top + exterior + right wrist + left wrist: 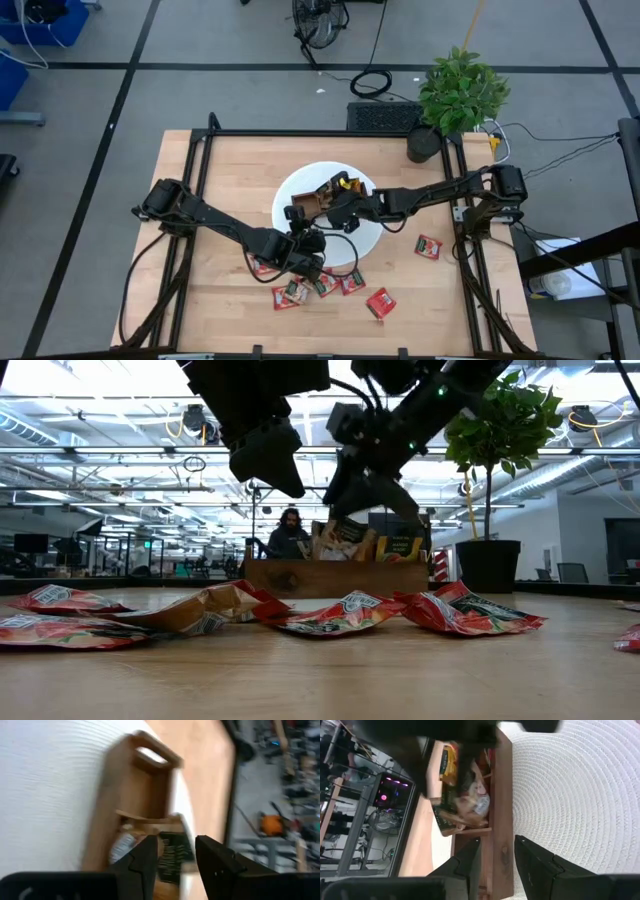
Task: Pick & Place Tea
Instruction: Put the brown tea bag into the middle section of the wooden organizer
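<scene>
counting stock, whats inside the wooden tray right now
The wooden tray holds upright tea sachets in two compartments; its end compartment looks empty. How many can't be counted.

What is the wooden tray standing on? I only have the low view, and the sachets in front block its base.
Observer: From above, the wooden tray stands on a round white mat at mid-table.
Operator: Is any sachet away from the front cluster?
Observer: Yes, one red sachet lies alone on the table's right side.
Operator: Is the right end effector carrying anything?
Observer: No. Its wrist view shows the right end effector with fingers apart and nothing between them, over the tray.
</scene>
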